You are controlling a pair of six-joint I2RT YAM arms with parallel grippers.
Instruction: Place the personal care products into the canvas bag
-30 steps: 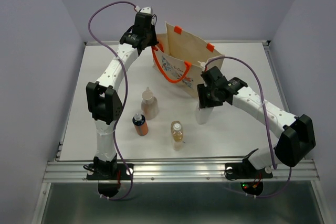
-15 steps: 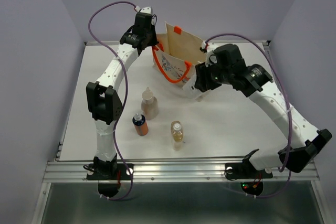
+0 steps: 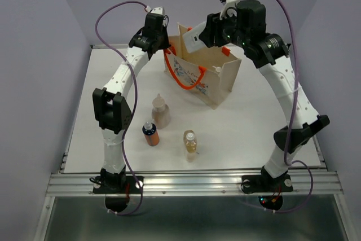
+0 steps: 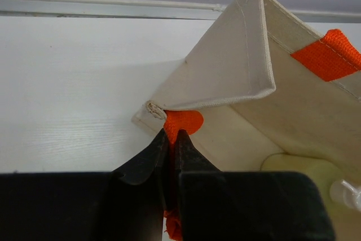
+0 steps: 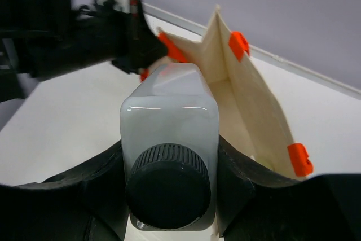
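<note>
Left claw was pinched shut on the orange tab of the bag. Right claw gripped the white bottle, up high near the bag's open top. Best way: go down slow, get the bottle btwn the walls, then let go, so nothing tips.

R gripper holds white bottle above canvas bag open top; L gripper at bag's left rim.
</note>
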